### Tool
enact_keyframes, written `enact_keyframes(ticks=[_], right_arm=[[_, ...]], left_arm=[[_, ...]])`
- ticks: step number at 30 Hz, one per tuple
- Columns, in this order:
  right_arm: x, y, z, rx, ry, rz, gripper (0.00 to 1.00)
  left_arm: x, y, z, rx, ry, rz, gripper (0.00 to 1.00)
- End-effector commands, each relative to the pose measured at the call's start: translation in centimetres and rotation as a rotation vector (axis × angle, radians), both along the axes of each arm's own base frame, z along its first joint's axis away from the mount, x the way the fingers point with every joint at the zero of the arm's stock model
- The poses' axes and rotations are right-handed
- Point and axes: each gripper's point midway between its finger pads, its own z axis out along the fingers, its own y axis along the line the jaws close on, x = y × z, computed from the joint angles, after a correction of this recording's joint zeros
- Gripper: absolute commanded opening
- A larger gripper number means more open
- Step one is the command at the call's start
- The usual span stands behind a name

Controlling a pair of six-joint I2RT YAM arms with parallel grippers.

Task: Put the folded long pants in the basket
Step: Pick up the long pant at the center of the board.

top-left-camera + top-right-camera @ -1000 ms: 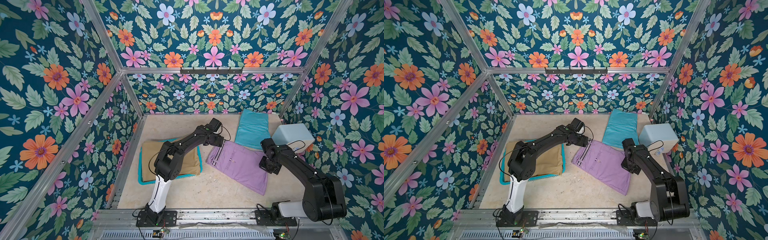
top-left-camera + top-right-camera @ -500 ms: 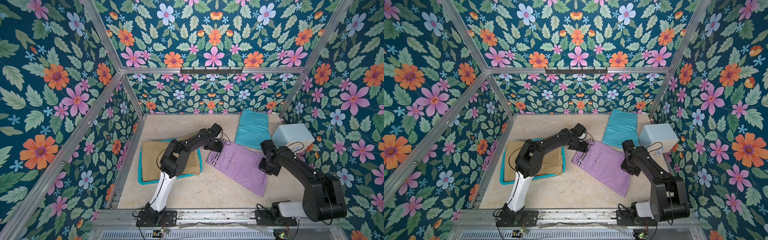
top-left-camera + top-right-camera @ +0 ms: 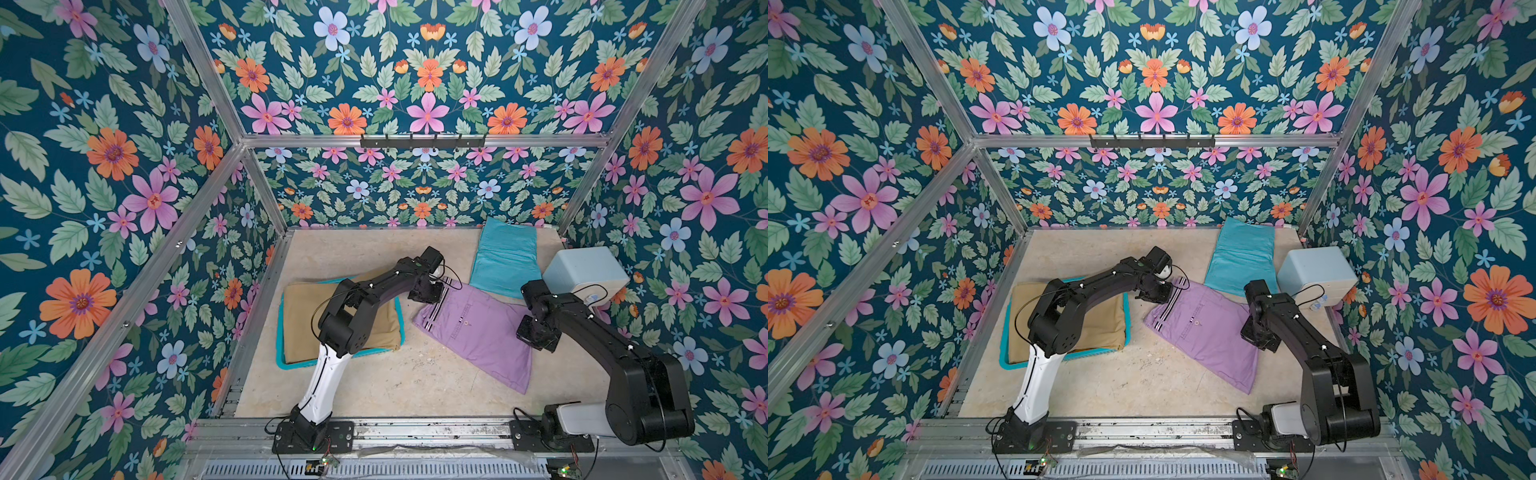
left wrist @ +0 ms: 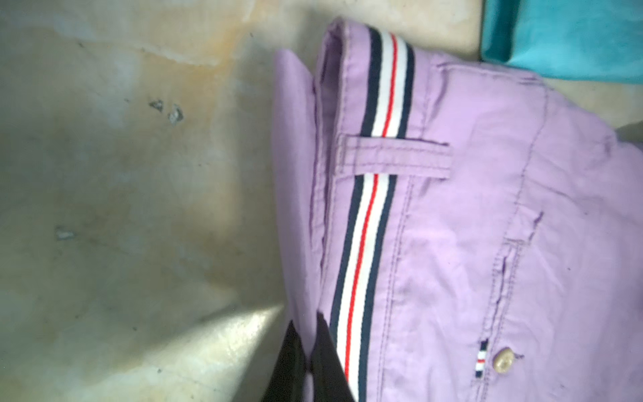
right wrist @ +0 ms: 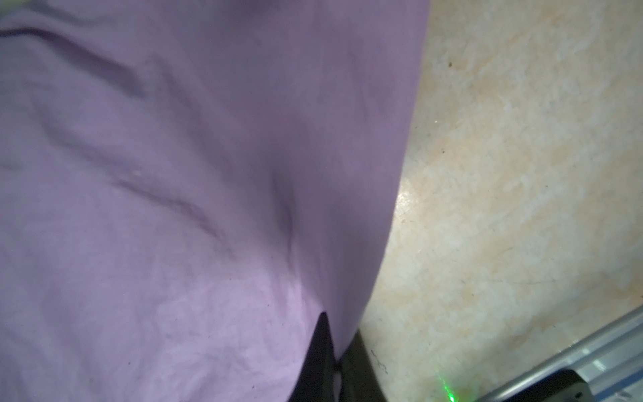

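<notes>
One visible in, two out.
Tan folded trousers (image 3: 301, 320) in teal mesh basket (image 3: 400, 322); both jaws clenched on lilac folded trousers (image 3: 478, 332); turquoise folded pair (image 3: 505, 257) at bench (image 3: 374, 257) far edge.

Left arm (image 3: 376, 286): black joints carrying a white lower link (image 3: 322, 380); thin black cable (image 3: 313, 312) looping alongside. Right arm (image 3: 598, 328): showing black throughout, white base housing (image 3: 579, 419).
</notes>
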Motion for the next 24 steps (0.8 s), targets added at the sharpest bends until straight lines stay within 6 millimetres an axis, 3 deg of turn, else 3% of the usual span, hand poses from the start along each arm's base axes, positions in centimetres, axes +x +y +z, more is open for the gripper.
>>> enact_keyframes(ticks=[1, 9, 16, 21, 24], right_arm=[[-0.1, 0.4, 0.2, 0.02, -0.003, 0.013, 0.0], [0.0, 0.9, 2.3, 0.059, -0.062, 0.026, 0.0], [0.5, 1.9, 6.2, 0.121, -0.146, 0.054, 0.0], [1.6, 4.4, 10.0, 0.199, -0.207, 0.122, 0.0], [2.7, 6.1, 13.0, 0.199, -0.246, 0.189, 0.0]], left_arm=[[0.2, -0.2, 1.3, -0.018, -0.014, 0.008, 0.0], [0.6, -0.3, 5.6, -0.053, -0.071, 0.025, 0.0], [1.2, 1.1, 10.5, -0.005, -0.144, 0.054, 0.0], [1.6, 4.3, 13.7, 0.071, -0.188, 0.104, 0.0], [2.1, 7.5, 15.7, 0.078, -0.19, 0.167, 0.0]])
